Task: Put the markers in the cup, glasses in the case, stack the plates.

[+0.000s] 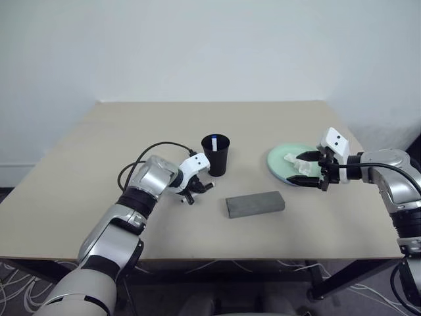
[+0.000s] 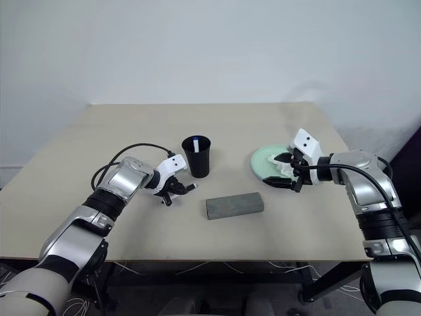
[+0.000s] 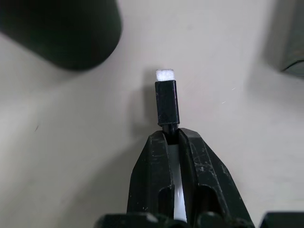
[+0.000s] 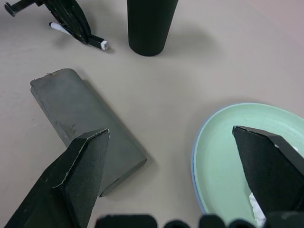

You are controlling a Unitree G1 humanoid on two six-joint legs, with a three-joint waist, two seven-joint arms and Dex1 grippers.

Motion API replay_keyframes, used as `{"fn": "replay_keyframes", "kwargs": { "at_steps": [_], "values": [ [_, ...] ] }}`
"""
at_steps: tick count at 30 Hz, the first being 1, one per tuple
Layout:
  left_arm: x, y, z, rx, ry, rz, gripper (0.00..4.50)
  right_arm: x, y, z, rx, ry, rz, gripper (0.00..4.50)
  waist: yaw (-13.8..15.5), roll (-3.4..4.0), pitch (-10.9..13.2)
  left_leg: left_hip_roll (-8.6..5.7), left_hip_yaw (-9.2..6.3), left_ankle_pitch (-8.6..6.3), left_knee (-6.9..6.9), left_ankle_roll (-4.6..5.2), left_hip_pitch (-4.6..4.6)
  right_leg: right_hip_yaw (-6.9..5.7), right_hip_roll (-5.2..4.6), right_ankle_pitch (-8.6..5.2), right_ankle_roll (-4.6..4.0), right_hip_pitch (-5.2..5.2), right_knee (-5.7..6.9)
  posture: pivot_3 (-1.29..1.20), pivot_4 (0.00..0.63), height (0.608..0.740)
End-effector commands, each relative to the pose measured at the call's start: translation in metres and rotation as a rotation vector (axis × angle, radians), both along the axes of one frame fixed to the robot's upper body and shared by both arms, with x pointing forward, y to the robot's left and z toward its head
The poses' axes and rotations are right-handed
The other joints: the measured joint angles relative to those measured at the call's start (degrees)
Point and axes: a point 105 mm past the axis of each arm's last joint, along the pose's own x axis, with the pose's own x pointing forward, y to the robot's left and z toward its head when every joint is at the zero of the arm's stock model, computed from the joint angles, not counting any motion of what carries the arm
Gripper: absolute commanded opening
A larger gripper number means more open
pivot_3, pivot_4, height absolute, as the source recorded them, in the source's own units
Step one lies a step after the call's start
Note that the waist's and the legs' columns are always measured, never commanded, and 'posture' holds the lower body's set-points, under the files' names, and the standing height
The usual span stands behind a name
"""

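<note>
The left claw (image 3: 168, 142) is clenched on the black-capped marker (image 3: 166, 102), low over the counter (image 1: 99, 197) just beside the black cup (image 1: 216, 155), where 1 marker (image 1: 214, 141) already stands. To do this step well, I think it should lift the marker above the rim, tilt it upright, then release only over the opening. The right claw (image 4: 180, 166) hangs released over the mint plate (image 4: 223, 147), near the grey case (image 1: 255, 204).

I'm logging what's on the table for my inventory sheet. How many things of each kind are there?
Markers: 2 (one in the cup, one in the left hand)
Cup: 1
Case: 1
Plates: 2, stacked
Tissue: 1
Total: 7
</note>
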Motion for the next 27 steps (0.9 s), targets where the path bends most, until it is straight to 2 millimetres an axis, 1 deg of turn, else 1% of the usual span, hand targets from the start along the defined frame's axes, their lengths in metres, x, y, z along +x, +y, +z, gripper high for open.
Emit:
{"fn": "replay_keyframes", "kwargs": {
  "at_steps": [1, 4, 5, 7, 8, 10, 11, 13, 14, 17, 19, 21, 23, 27],
  "values": [
    [-0.006, -0.026, 0.048, -0.202, -0.064, -0.119, 0.03, 0.002, 0.0, 0.019, 0.006, -0.068, 0.014, 4.5, 0.05, 0.0, 0.0, 0.01, -0.01, 0.0, 0.0, 0.0, 0.0, 0.0, -0.01, 0.0, 0.0, 0.0, -0.01, 0.0, 0.0, 0.732],
    [-0.015, -0.044, 0.08, -0.367, -0.083, -0.183, 0.03, 0.003, 0.001, 0.02, 0.006, -0.07, 0.014, 4.5, 0.08, 0.0, 0.0, 0.0, -0.02, -0.01, 0.01, -0.02, -0.02, 0.0, -0.02, 0.0, -0.01, 0.01, -0.01, 0.0, 0.0, 0.732],
    [-0.012, -0.05, 0.096, -0.441, -0.123, -0.182, 0.03, 0.003, 0.001, 0.02, 0.007, -0.071, 0.015, 4.5, 0.05, 0.0, 0.0, 0.0, -0.01, -0.02, 0.01, -0.03, -0.01, 0.0, -0.02, 0.0, -0.01, 0.02, -0.02, 0.0, 0.0, 0.732],
    [-0.006, -0.054, 0.114, -0.526, -0.176, -0.166, 0.03, 0.003, 0.001, 0.02, 0.008, -0.072, 0.015, 4.5, 0.06, 0.0, 0.0, 0.0, -0.03, -0.02, 0.01, -0.04, 0.02, 0.0, -0.03, 0.0, -0.01, 0.04, -0.01, 0.0, 0.0, 0.732],
    [0.0, -0.056, 0.126, -0.582, -0.235, -0.147, 0.03, 0.004, 0.002, 0.02, 0.008, -0.073, 0.016, 4.5, 0.05, 0.0, 0.0, 0.01, -0.04, -0.01, 0.02, -0.03, 0.02, -0.01, -0.02, 0.0, 0.0, 0.03, 0.0, 0.0, 0.0, 0.732],
    [0.009, -0.056, 0.14, -0.644, -0.31, -0.115, 0.03, 0.004, 0.002, 0.02, 0.009, -0.074, 0.017, 4.5, 0.06, 0.0, 0.0, 0.02, -0.03, -0.01, 0.03, -0.03, 0.05, -0.01, -0.01, 0.0, 0.0, 0.05, 0.01, 0.0, 0.0, 0.732],
    [0.018, -0.055, 0.15, -0.684, -0.379, -0.078, 0.03, 0.004, 0.002, 0.021, 0.009, -0.074, 0.018, 4.5, 0.04, 0.0, 0.0, 0.03, -0.02, -0.01, 0.03, -0.03, 0.06, -0.01, 0.0, 0.01, 0.0, 0.06, 0.01, 0.0, 0.0, 0.732],
    [0.034, -0.05, 0.16, -0.725, -0.456, 0.021, 0.03, 0.004, 0.003, 0.021, 0.009, -0.075, 0.019, 4.5, 0.02, 0.0, 0.0, 0.02, -0.01, 0.0, 0.03, -0.03, 0.11, 0.0, 0.0, 0.01, 0.0, 0.08, 0.02, 0.0, 0.0, 0.732],
    [0.041, -0.047, 0.164, -0.746, -0.476, 0.065, 0.03, 0.004, 0.003, 0.021, 0.01, -0.076, 0.019, 4.5, 0.02, 0.0, 0.0, 0.02, -0.01, 0.0, 0.04, -0.02, 0.11, 0.0, 0.0, 0.01, 0.0, 0.09, 0.02, 0.0, 0.0, 0.732],
    [0.053, -0.042, 0.168, -0.774, -0.532, 0.138, 0.03, 0.004, 0.003, 0.021, 0.01, -0.077, 0.02, 4.5, 0.02, 0.01, -0.01, -0.09, 0.03, 0.01, 0.04, 0.01, 0.1, 0.0, 0.01, 0.01, 0.01, 0.09, 0.01, 0.0, 0.0, 0.732],
    [0.064, -0.034, 0.169, -0.778, -0.598, 0.212, 0.03, 0.005, 0.003, 0.022, 0.01, -0.078, 0.02, 4.5, 0.08, 0.0, -0.01, -0.2, 0.02, 0.01, 0.03, 0.01, 0.09, 0.0, 0.01, 0.01, 0.01, 0.09, 0.0, 0.0, 0.0, 0.732],
    [0.07, -0.03, 0.169, -0.784, -0.645, 0.257, 0.03, 0.005, 0.003, 0.022, 0.011, -0.079, 0.02, 4.5, 0.3, -0.01, -0.01, -0.21, 0.0, 0.02, 0.03, 0.01, 0.07, 0.0, 0.0, 0.02, 0.01, 0.08, -0.03, 0.0, 0.0, 0.732],
    [0.076, -0.025, 0.165, -0.78, -0.676, 0.32, 0.03, 0.005, 0.003, 0.023, 0.011, -0.081, 0.021, 4.5, 0.31, -0.02, -0.01, -0.26, 0.01, 0.02, 0.03, 0.01, 0.05, 0.0, -0.01, 0.02, 0.01, 0.08, -0.04, 0.0, 0.0, 0.732],
    [0.08, -0.023, 0.154, -0.785, -0.715, 0.374, 0.03, 0.005, 0.003, 0.023, 0.01, -0.082, 0.02, 4.5, 0.35, -0.03, -0.02, -0.28, -0.02, 0.01, 0.04, 0.01, 0.03, -0.01, -0.02, 0.02, 0.01, 0.09, -0.04, 0.0, 0.0, 0.732]
  ]
}}
